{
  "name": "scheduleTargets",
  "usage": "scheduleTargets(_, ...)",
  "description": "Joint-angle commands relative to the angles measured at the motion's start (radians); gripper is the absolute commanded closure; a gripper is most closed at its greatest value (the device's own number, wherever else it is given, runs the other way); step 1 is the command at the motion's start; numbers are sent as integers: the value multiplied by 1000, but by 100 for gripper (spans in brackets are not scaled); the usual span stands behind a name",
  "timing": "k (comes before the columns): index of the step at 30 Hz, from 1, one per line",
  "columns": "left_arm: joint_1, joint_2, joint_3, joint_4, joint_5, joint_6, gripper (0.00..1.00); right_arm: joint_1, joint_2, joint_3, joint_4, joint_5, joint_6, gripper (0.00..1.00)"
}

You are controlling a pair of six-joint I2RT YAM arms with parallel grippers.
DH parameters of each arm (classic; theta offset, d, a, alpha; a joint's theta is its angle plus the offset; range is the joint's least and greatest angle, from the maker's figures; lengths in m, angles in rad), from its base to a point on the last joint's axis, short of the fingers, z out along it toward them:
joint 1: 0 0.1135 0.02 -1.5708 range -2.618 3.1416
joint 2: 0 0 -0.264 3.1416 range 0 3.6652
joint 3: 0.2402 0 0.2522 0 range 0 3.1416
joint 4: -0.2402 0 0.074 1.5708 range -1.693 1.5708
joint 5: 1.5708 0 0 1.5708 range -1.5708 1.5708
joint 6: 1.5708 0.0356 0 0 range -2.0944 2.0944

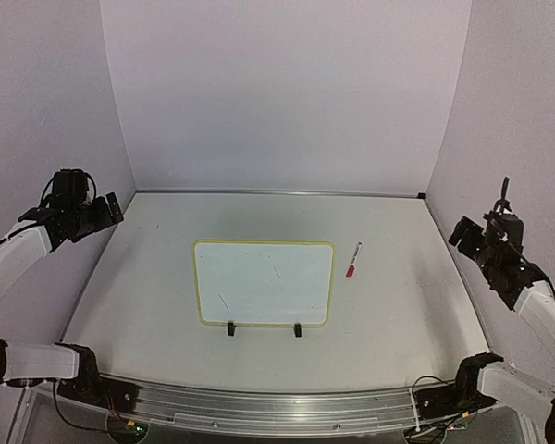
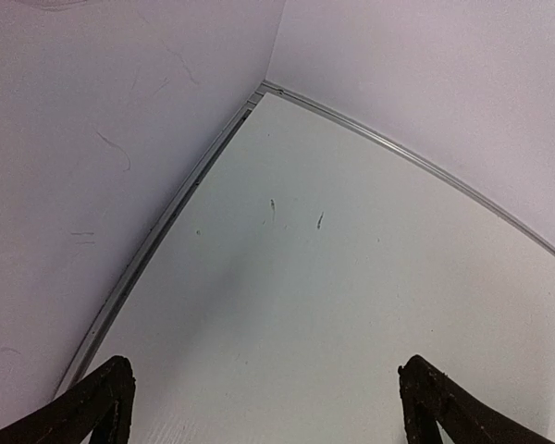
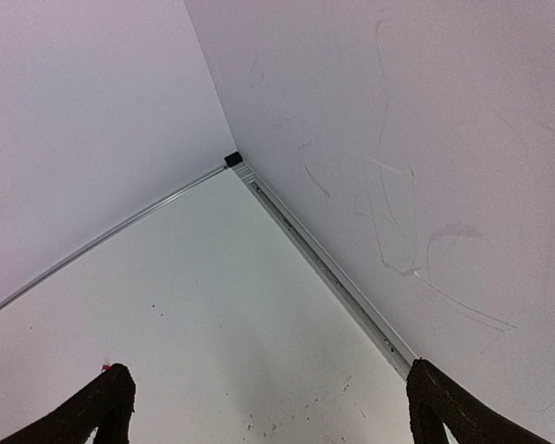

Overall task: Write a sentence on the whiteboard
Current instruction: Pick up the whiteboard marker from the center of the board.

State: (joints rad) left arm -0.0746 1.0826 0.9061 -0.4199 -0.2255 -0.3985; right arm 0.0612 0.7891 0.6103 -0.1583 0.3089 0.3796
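The whiteboard [image 1: 264, 282], white with a thin yellow frame, stands upright mid-table, its two black clip feet on the bottom edge. No sentence is in view; the board's face carries only a few faint strokes. A white marker with a red cap [image 1: 353, 260] lies on the table just right of the board. My left gripper [image 1: 111, 211] hangs raised at the far left, open and holding nothing, over bare table near the left wall [image 2: 268, 370]. High at the right edge, my right gripper [image 1: 467, 231] also stands open, its fingers spread over the back right corner [image 3: 271, 370].
White walls close in the table on the left [image 1: 46, 111], back and right, with a metal strip [image 3: 324, 264] along their foot. A metal rail [image 1: 259, 407] runs along the near edge between the arm bases. Small dark specks mark the tabletop [image 2: 273, 208].
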Motion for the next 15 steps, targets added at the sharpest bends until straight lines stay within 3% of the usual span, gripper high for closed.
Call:
scheduleTargets(1, 2, 41, 160, -145, 46, 32, 0, -1, 69, 100, -99, -77, 11, 2)
scheduleTargets(6, 3, 100, 311, -297, 98, 123, 0, 2, 219, 264, -272, -187, 9, 5)
scheduleTargets(10, 3, 113, 324, -283, 105, 222, 1, 51, 365, 357, -337, -290, 66, 11)
scheduleTargets(15, 4, 91, 243, -203, 94, 259, 1, 253, 619, 529, -450, -159, 149, 20)
